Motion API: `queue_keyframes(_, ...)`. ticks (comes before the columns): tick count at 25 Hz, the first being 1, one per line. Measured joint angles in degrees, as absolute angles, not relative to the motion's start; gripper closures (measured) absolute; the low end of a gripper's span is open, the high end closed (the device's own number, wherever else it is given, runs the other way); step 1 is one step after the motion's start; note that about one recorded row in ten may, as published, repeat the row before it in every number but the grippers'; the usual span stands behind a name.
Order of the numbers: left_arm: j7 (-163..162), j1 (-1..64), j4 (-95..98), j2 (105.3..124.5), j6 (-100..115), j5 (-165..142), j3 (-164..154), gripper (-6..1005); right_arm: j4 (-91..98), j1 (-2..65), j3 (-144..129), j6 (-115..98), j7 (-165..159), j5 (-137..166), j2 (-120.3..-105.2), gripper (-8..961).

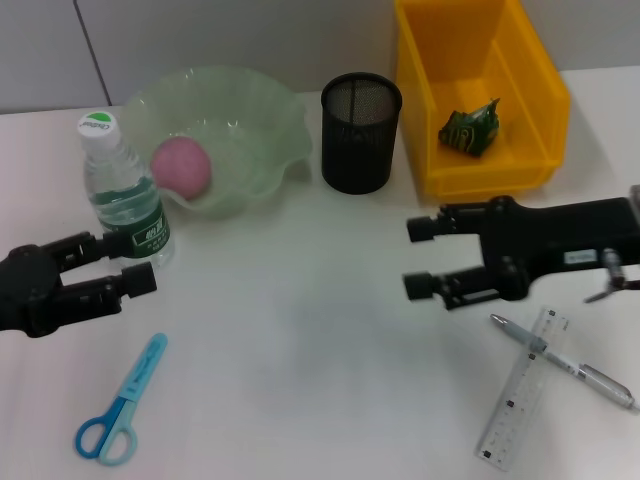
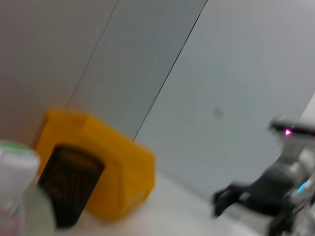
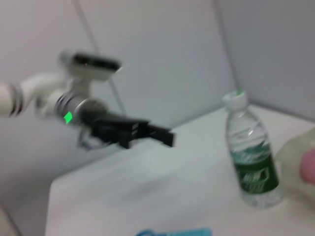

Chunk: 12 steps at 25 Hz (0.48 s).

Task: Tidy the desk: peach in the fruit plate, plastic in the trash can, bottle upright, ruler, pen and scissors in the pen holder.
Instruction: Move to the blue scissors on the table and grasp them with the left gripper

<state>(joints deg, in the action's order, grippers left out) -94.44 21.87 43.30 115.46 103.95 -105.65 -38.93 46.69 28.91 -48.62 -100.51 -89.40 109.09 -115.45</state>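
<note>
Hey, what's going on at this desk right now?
A two-armed robot is tidying. The peach is in the fruit plate, the plastic in the yellow bin, the bottle upright. The scissors, ruler and pen lie loose; the pen holder looks empty. The left claw and right claw hover open, holding nothing.

White desk (image 1: pixel 300 340) — grey panelled wall (image 1: pixel 200 40).
</note>
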Motion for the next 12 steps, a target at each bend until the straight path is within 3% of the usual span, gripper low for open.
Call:
queue_keyframes(7,-115.04,24.35,62.84,116.36,103.26,-122.87,-40.21,163,51.54,28.87,-48.56,-102.15,-89.24,115.4,-115.82,121)
queue_keyframes(12,-129.18,26.37,72.44,115.53,104.74,-133.4,-45.93,164,50.43,29.55,-49.13,-99.95,-88.06,116.48,-115.97,121)
